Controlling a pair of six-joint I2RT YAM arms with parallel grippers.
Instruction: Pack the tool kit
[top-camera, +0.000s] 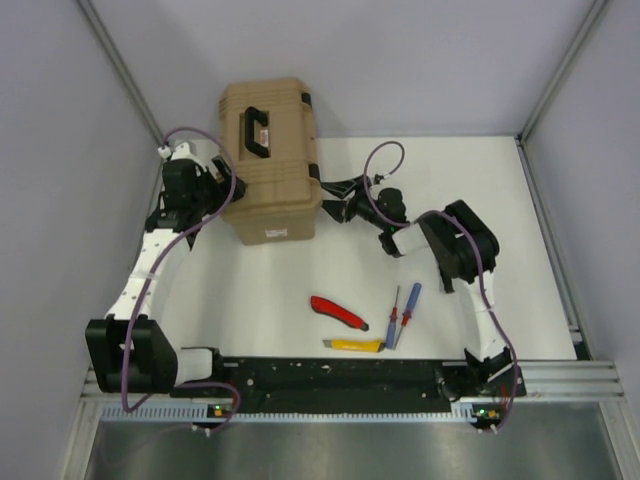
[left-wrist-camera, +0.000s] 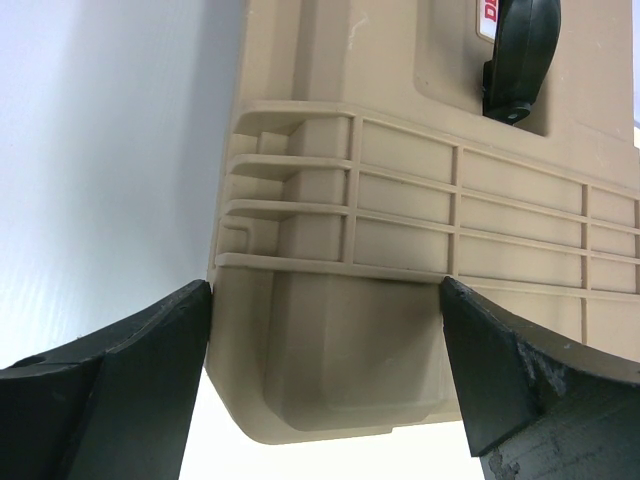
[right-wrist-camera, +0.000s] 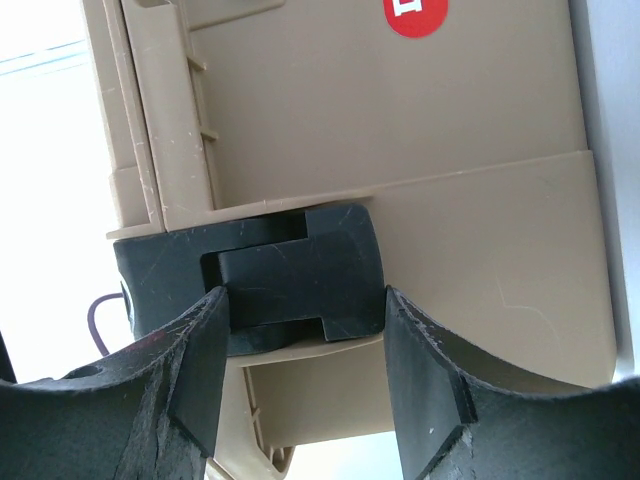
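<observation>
The tan ribbed toolbox (top-camera: 270, 165) stands closed at the back left, black handle (top-camera: 258, 130) on top. My left gripper (top-camera: 215, 188) is open at its left side, and its fingers straddle a lower corner of the box (left-wrist-camera: 330, 380). My right gripper (top-camera: 338, 200) is at the box's right side. Its fingers (right-wrist-camera: 200, 370) press both sides of a black latch (right-wrist-camera: 300, 275). A red utility knife (top-camera: 338, 312), a yellow utility knife (top-camera: 357, 345) and two blue-handled screwdrivers (top-camera: 409, 310) lie on the table in front. The hammer is partly hidden beneath my right arm.
The white table (top-camera: 270, 290) is walled by grey panels on the left, back and right. A black rail (top-camera: 330, 375) carrying the arm bases runs along the near edge, just below the yellow knife.
</observation>
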